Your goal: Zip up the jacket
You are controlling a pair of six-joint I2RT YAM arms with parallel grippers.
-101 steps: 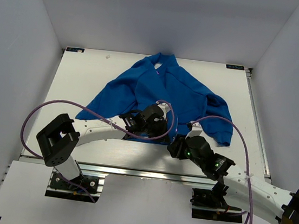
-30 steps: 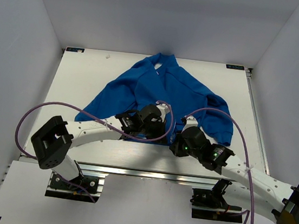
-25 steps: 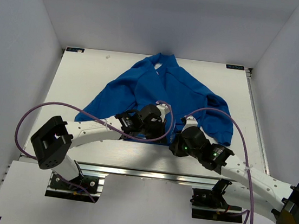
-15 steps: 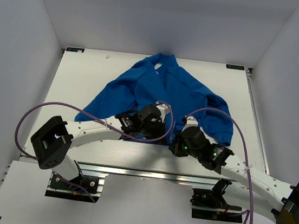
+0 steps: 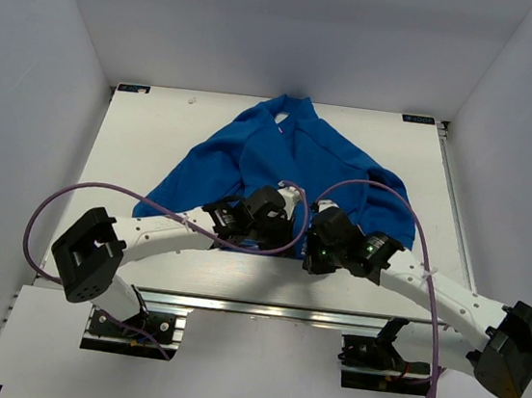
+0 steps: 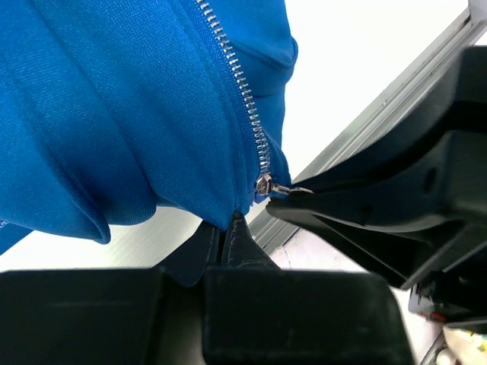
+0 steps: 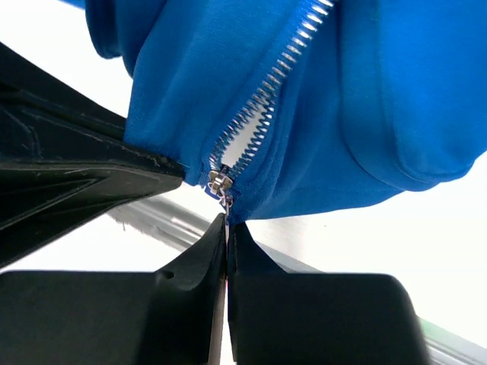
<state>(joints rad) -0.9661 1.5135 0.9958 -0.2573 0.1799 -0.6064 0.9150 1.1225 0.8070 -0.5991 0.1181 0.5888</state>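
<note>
The royal-blue jacket [image 5: 290, 158] lies spread on the white table, collar at the far end, hem toward the arms. Both grippers meet at the bottom of its front. My left gripper [image 6: 228, 222] [image 5: 285, 238] is shut on the hem fabric just beside the foot of the pale zipper [image 6: 242, 99]. The metal zipper slider [image 7: 219, 182] [image 6: 264, 185] sits at the very bottom of the teeth. My right gripper [image 7: 227, 220] [image 5: 305, 245] is shut on the slider's small pull tab. Above the slider the two rows of teeth [image 7: 262, 99] run apart.
The table [image 5: 147, 136] ends close behind the hem at a metal front rail [image 5: 253, 306]. Grey walls enclose the left, right and far sides. Purple cables [image 5: 101, 200] loop over both arms. One sleeve [image 5: 391, 224] lies to the right of the right gripper.
My right arm has turned a little at the hem, and its jaws have closed on the zipper pull. The left gripper has kept its hold on the hem.
</note>
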